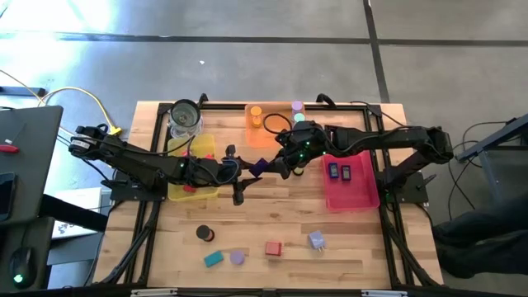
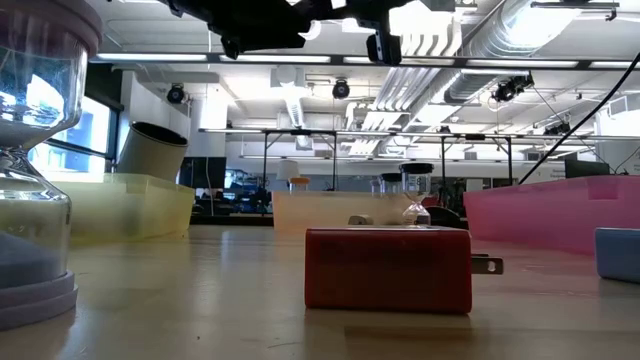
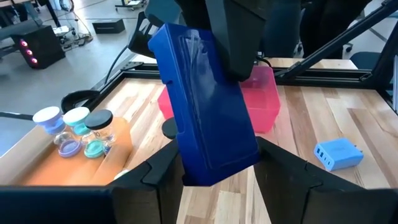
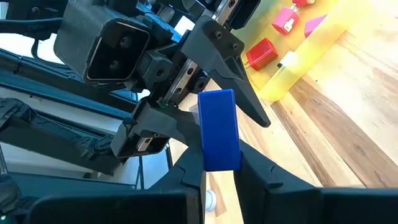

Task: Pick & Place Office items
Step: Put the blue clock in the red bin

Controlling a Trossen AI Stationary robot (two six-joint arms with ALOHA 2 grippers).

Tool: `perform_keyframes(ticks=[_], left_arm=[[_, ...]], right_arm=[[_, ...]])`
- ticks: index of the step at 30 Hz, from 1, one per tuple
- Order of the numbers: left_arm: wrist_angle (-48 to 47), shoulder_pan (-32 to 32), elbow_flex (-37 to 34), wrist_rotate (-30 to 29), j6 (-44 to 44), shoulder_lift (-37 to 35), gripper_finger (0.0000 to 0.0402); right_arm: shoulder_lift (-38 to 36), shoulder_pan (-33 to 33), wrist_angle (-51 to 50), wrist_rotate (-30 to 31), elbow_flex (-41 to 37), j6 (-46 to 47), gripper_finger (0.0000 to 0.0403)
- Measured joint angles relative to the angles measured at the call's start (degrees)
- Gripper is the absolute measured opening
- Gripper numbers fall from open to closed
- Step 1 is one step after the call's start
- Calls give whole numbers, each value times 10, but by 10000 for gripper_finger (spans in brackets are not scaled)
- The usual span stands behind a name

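A dark-blue block [image 1: 258, 167] hangs above the table's middle between my two grippers. My right gripper [image 4: 221, 165] comes from the right and is shut on it. My left gripper [image 3: 217, 167] comes from the left and is open, one finger on either side of the block's other end [image 3: 217, 155]. On the near part of the table lie a black cylinder [image 1: 204, 234], a teal block [image 1: 214, 259], a lavender cylinder [image 1: 238, 257], a red block [image 1: 274, 247] and a lavender block [image 1: 317, 240]. My right gripper pinches the dark-blue block's end [image 4: 219, 149] between its two fingers. It comes from the table's right, slanting a little downward. The block is lifted clear of the table and tilted. My left gripper: I cannot tell whether either finger [image 3: 163, 171] touches the block.
A pink tray [image 1: 363, 194] at the right holds two dark-blue blocks [image 1: 333, 171]. A yellow tray [image 1: 206, 148] lies under my left arm, with red and pink pieces [image 4: 261, 53] in it. At the far edge are an orange tray [image 1: 276, 136] with small jars and a glass jar [image 1: 185, 118].
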Motion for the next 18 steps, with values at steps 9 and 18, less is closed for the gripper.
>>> perform_keyframes(ticks=[9,18], left_arm=[[6,0,0,3,-10,0,172],[36,-1,0,10,-64,0,172]], right_arm=[[0,22,0,34,0,-26,44],[-9,40,0,42,0,-44,44]])
